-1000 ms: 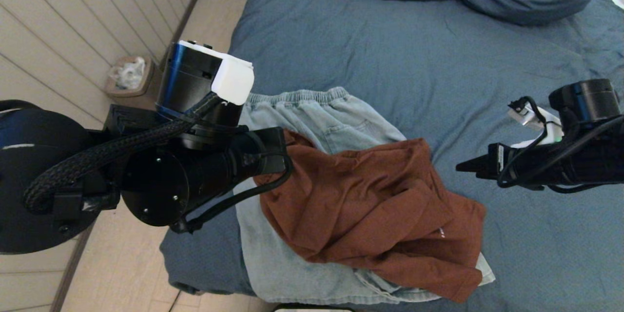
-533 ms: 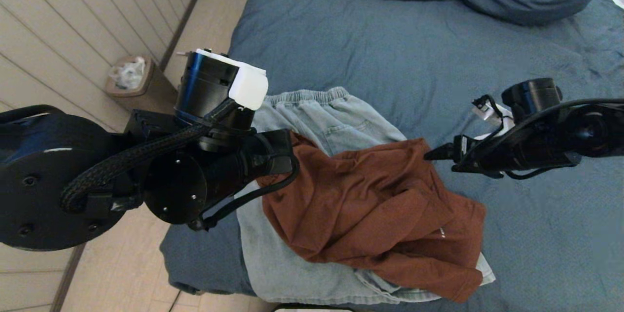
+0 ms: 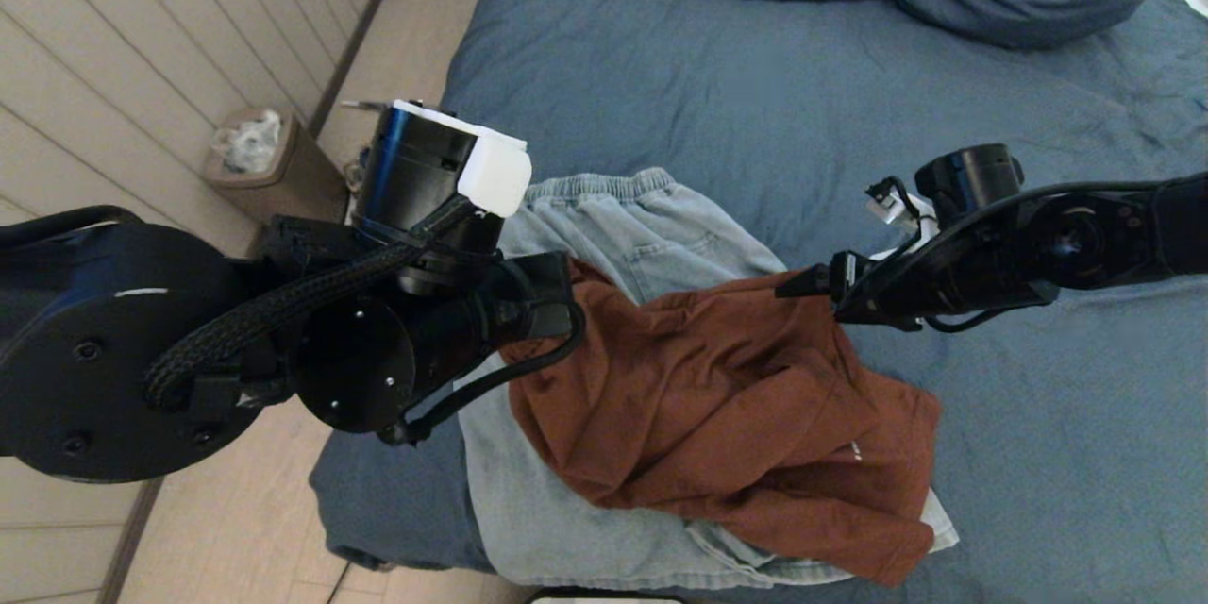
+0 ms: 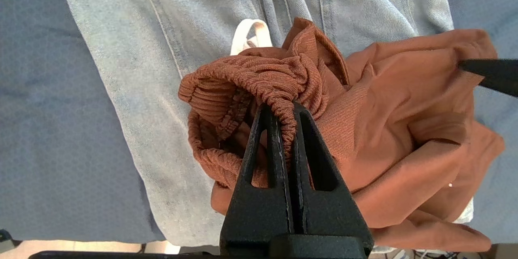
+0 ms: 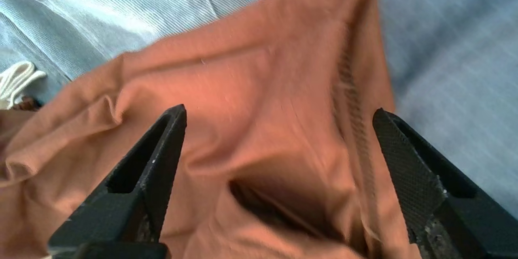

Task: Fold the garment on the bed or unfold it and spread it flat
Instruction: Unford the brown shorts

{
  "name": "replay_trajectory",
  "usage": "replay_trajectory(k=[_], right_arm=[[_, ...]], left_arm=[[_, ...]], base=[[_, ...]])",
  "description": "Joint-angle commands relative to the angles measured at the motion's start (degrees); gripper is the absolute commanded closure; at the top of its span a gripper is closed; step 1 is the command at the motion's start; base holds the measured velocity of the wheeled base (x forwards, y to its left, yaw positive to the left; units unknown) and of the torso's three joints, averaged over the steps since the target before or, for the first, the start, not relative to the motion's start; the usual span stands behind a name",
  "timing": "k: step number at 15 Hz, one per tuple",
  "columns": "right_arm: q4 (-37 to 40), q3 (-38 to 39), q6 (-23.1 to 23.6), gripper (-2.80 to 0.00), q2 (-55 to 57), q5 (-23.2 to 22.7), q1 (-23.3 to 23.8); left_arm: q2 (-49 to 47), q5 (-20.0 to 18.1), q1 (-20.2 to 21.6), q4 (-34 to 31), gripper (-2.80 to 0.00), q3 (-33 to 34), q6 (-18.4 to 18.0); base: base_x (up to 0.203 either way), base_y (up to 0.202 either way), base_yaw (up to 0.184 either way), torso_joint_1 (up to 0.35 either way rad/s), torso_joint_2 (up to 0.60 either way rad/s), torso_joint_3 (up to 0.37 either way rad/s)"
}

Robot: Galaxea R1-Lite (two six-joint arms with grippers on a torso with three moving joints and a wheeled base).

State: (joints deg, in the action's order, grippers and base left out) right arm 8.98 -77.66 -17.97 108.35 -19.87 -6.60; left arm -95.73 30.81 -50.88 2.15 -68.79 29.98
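A: What changed in the last second?

B: The right claw (image 3: 797, 281) swung in from the bed's open side and spread its jaws wide; it now hangs over the far edge of the rust-brown garment (image 3: 717, 415).

A: And the left claw (image 4: 281, 115)?

B: Pressed together, pinching the garment's ribbed band, as before.

A: So what's it for?

B: Likely a second grip, to pull the cloth flat.

A: Where does the garment lie?

B: Crumpled on light denim shorts (image 3: 623, 217) at the near edge of the bed (image 3: 755, 85), its hem right beneath the right claw's spread tips
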Motion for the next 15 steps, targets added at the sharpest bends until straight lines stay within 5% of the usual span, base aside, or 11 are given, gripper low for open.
replay_trajectory(k=[1, 7, 8, 15], right_arm=[[0.0, -1.3, -0.1, -2.8, 1.2, -0.1, -0.4], [0.0, -5.2, -1.5, -2.8, 3.2, 0.1, -2.3], [0.0, -5.5, -1.7, 0.0, 3.3, 0.1, -3.0], [0.0, -5.6, -3.0, 0.0, 0.4, 0.2, -3.7]], left_arm=[[-0.3, 0.2, 0.1, 0.1, 0.0, 0.1, 0.2], [-1.5, 0.3, 0.5, 0.6, 0.0, -1.2, 0.2], [-1.6, 0.3, 0.7, 0.6, 0.0, -1.2, 0.2], [-1.0, 0.2, 3.1, 0.6, 0.0, -2.4, 0.1]], base=[[0.0, 0.0, 0.0, 0.0, 0.0, 0.0], [0.0, 0.0, 0.0, 0.0, 0.0, 0.0], [0.0, 0.0, 0.0, 0.0, 0.0, 0.0], [0.0, 0.0, 0.0, 0.0, 0.0, 0.0]])
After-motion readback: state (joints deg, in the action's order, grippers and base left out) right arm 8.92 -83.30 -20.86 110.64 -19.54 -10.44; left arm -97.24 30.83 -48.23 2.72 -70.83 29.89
